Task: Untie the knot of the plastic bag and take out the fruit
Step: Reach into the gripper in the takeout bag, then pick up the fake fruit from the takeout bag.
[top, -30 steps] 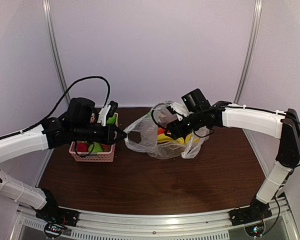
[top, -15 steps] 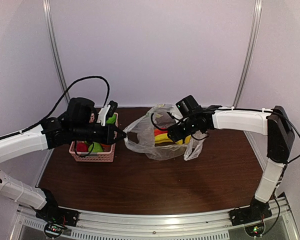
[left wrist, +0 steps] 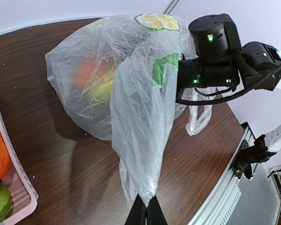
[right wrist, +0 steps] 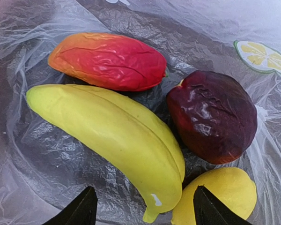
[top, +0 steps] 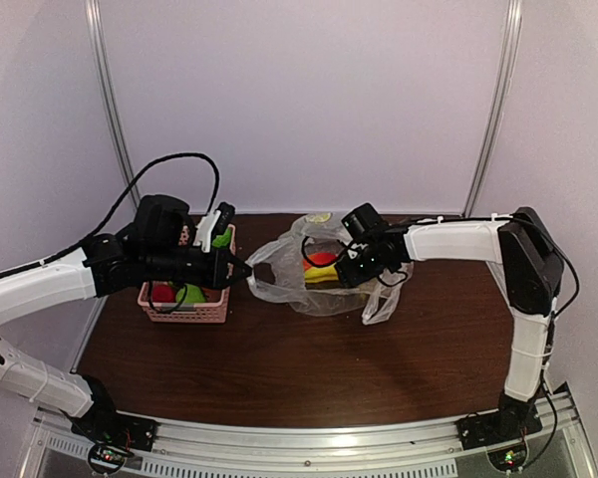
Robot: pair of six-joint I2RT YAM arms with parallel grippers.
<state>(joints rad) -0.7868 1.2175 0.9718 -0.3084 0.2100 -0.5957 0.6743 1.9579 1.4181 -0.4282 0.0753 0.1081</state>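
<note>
Dark brown wooden table [top: 279, 368], smooth, in a white-walled booth. Plastic bag [left wrist: 140, 108]: thin, crinkly clear film, lying mid-table, mouth open. Left gripper [left wrist: 145, 213]: jaws closed tight on a stretched strip of that film. Right gripper [right wrist: 144, 210]: inside the bag, fingers spread wide, holding nothing, just above the fruit [top: 322, 261]: long smooth banana [right wrist: 112, 136], wrinkled red-orange oval [right wrist: 107, 61], dark red round piece [right wrist: 210, 115], lemon [right wrist: 220, 194]. Pink slotted basket [top: 184, 309]: table's left.
</note>
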